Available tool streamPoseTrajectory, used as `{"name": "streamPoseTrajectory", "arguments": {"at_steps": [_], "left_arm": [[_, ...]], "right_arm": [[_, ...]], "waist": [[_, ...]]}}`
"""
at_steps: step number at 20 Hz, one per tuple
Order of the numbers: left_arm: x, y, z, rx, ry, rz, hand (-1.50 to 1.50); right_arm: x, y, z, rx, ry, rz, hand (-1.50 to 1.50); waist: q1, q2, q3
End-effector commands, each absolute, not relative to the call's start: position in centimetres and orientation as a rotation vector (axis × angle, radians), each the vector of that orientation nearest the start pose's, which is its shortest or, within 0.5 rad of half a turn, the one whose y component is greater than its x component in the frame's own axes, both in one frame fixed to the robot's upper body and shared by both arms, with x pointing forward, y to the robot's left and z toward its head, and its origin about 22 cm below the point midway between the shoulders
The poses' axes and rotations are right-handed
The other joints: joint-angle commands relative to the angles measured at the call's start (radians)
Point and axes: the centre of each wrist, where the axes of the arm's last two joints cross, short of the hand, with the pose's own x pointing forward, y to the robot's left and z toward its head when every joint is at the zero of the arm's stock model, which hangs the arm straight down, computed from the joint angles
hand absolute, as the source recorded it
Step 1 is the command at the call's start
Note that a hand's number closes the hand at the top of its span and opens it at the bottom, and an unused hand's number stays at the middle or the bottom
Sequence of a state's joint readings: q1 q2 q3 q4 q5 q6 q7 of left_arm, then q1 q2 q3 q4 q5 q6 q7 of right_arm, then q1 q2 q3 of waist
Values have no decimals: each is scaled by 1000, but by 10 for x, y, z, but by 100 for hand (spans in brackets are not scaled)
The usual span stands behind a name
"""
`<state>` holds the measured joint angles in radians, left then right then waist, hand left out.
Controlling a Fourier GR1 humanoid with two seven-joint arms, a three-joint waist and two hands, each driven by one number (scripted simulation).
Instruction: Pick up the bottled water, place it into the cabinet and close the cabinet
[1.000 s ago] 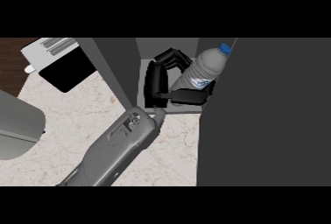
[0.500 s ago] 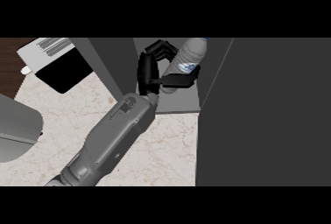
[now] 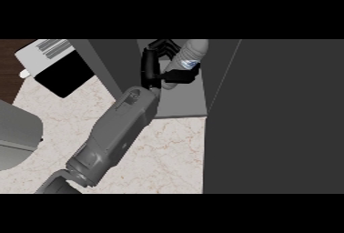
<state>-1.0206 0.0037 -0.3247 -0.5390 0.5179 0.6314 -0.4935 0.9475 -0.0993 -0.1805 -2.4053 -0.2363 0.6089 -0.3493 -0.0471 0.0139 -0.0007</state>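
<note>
A bottle (image 3: 190,53) is held in the curled hand (image 3: 160,68), inside the open cabinet (image 3: 181,98) above the counter (image 3: 168,154).

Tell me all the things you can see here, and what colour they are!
bottled water: one, clear with a blue and white label, inside the open cabinet, held at the top of the view
cabinet: one, dark grey, open, its shelf under the bottle
cabinet door: one, dark grey, swung open at the right
counter: one, pale marble with thin brown veins, across the lower middle
appliance: one, white and black with striped vents, upper left
rounded grey object: one, at the left edge, only partly in view
hand: one, black, on a grey forearm, curled round the bottle; which hand it is cannot be told
</note>
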Motion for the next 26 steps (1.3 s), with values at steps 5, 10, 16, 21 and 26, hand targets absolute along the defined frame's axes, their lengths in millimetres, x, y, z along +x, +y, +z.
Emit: {"name": "streamPoseTrajectory", "arguments": {"at_steps": [5, 10, 16, 21, 26], "left_arm": [[427, 71, 56, 265, -1870, -85, -150], [439, 68, 76, 319, -1849, -86, -150], [439, 77, 71, 207, -1880, -32, -150], [435, 68, 77, 29, -1957, 21, -150], [434, 56, 98, -140, -1944, -1, -150]], "right_arm": [[24, -303, 110, 181, -1936, 208, -150], [28, -295, 115, 164, -1930, 227, -150], [26, -301, 110, 152, -1904, 252, -150], [28, -294, 119, 184, -1946, 221, -150], [21, -297, 130, 151, -1907, 254, -150]], "waist": [[-13, 4, 0], [-17, 10, 0], [2, 2, 0], [5, -5, -1], [27, -15, 0]]}}
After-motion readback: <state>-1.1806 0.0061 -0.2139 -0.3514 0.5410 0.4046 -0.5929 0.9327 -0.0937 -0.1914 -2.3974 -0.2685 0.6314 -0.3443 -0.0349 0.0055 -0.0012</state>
